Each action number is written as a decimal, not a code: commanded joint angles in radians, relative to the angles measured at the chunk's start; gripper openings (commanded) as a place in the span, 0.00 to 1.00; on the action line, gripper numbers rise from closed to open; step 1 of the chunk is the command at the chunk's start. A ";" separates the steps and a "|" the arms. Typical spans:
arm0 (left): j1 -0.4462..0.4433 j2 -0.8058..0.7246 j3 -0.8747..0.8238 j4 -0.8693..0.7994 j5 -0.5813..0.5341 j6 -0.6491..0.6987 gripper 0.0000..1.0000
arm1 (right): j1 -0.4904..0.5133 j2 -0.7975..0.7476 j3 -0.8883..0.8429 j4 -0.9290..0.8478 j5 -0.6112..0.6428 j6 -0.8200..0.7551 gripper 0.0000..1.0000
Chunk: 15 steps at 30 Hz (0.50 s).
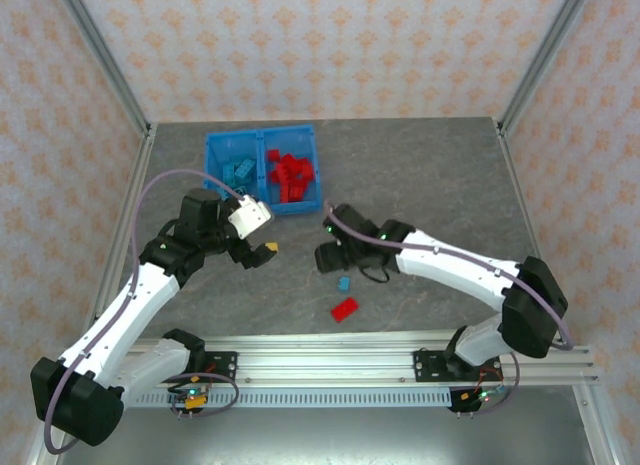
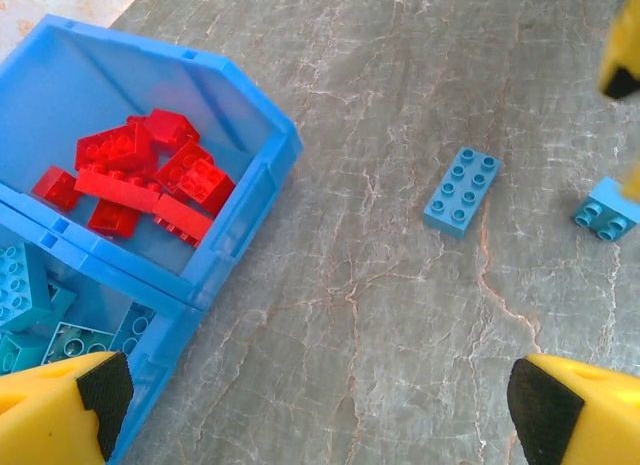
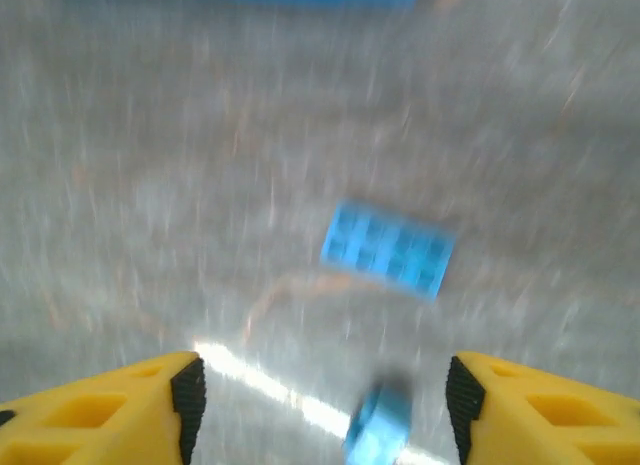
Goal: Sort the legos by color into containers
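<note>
- My left gripper (image 1: pixel 258 252) hangs just near of the bin (image 1: pixel 235 135), jaws wide and holding nothing.
- My right gripper (image 3: pixel 320 410) hangs low over the table (image 1: pixel 430 175), to the right of the left one, jaws wide and empty.
- The bin's left compartment holds blue bricks (image 2: pixel 25 285); its right compartment holds red bricks (image 2: pixel 140 170).
- 3 bricks lie loose on the table: a long blue brick (image 2: pixel 462 190) ahead of my right jaws, a small blue brick (image 1: pixel 344 283) beside it, and a red brick (image 1: pixel 345 308) nearest the arm bases.
- Step in hand, as I judge it: take the red brick with the right gripper.
- Centre the jaws across its 2 long sides, lower until the pads flank them, then close.
- Keep the fingers off the small blue brick.
- Release over the right compartment, clear of the divider.
</note>
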 commanded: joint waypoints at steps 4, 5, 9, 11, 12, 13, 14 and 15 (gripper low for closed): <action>0.001 -0.005 0.028 -0.013 0.025 0.018 1.00 | 0.095 -0.003 -0.098 -0.092 -0.022 0.081 0.99; 0.001 -0.005 0.028 -0.016 0.026 0.020 1.00 | 0.101 0.005 -0.112 -0.086 -0.025 0.074 0.99; 0.002 -0.013 0.028 -0.022 0.039 0.032 1.00 | 0.123 0.066 -0.126 -0.068 -0.032 0.053 0.99; 0.001 -0.017 0.026 -0.025 0.049 0.039 1.00 | 0.142 0.103 -0.119 -0.056 -0.034 0.045 0.99; 0.001 -0.017 0.026 -0.024 0.049 0.041 1.00 | 0.151 0.119 -0.116 -0.049 -0.037 0.039 0.99; 0.001 -0.017 0.026 -0.025 0.050 0.041 1.00 | 0.159 0.138 -0.113 -0.043 -0.038 0.033 1.00; 0.001 -0.017 0.026 -0.026 0.050 0.042 1.00 | 0.165 0.156 -0.109 -0.040 -0.033 0.027 0.99; 0.001 -0.017 0.027 -0.027 0.051 0.043 1.00 | 0.166 0.171 -0.106 -0.038 -0.027 0.026 0.97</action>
